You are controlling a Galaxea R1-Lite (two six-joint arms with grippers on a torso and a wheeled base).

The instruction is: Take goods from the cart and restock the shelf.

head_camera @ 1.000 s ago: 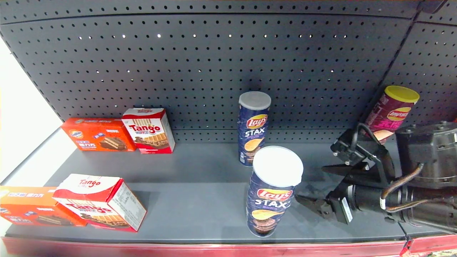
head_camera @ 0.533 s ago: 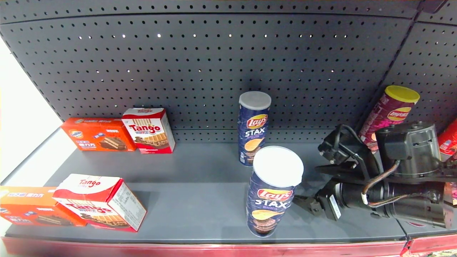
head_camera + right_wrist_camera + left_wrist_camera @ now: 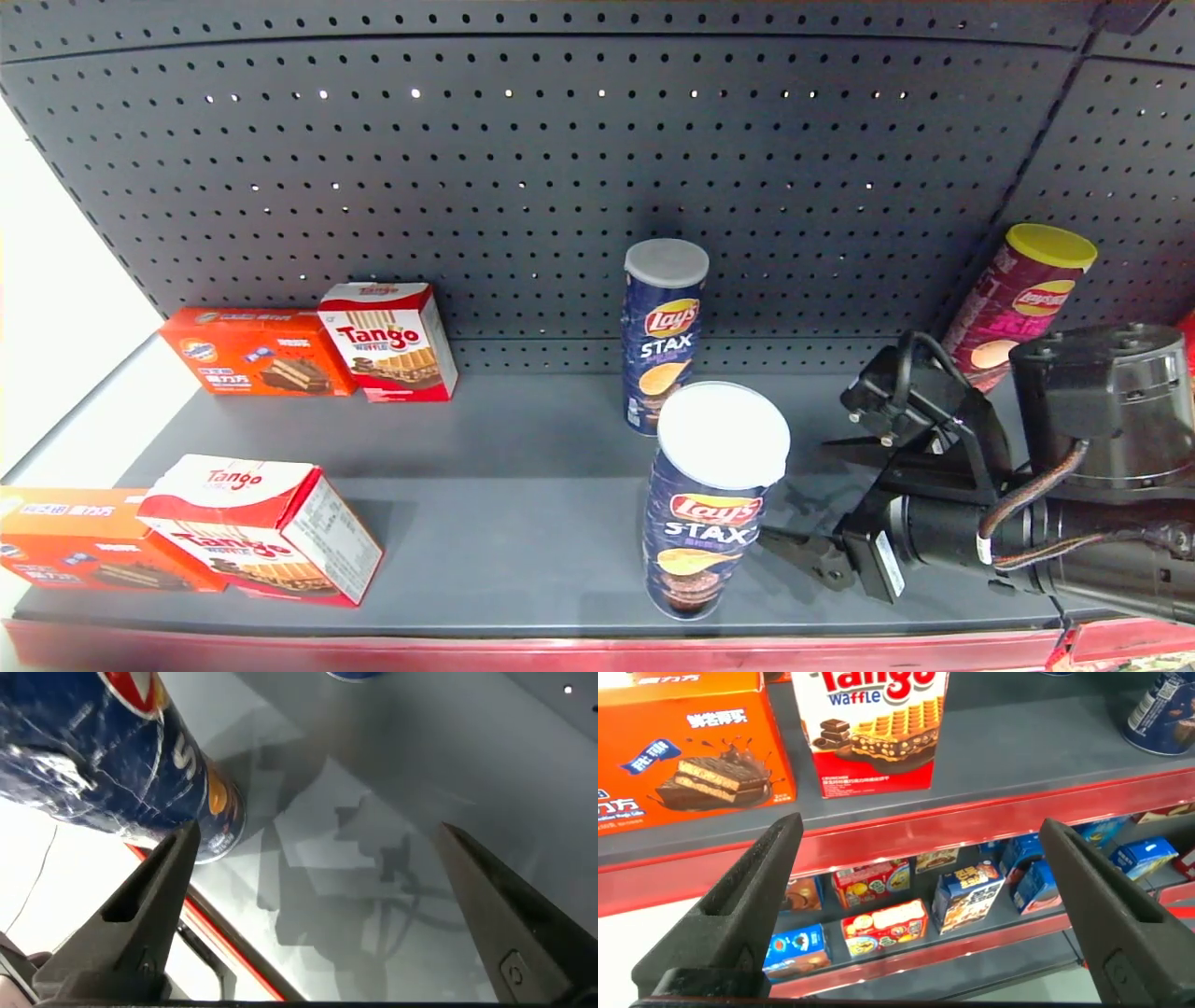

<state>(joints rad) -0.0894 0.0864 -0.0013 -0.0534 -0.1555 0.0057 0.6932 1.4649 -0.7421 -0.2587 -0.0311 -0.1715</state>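
Item: near blue chip can [image 3: 711,509], upright at the front edge of the shelf [image 3: 523,532]; a second blue can [image 3: 665,336] stands farther back by the pegboard. Your right gripper [image 3: 798,490]: jaws spread wide, empty, lying just right of the near can. Your left gripper [image 3: 920,831]: jaws spread, empty, on the near side of the shelf lip, facing the red-and-white wafer box [image 3: 870,728]

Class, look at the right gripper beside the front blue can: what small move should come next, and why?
Probably keep the right gripper low and nudge it slightly left. It is open and empty, and the front blue can stands upright, with one finger close beside it, so a larger swing might tip it.
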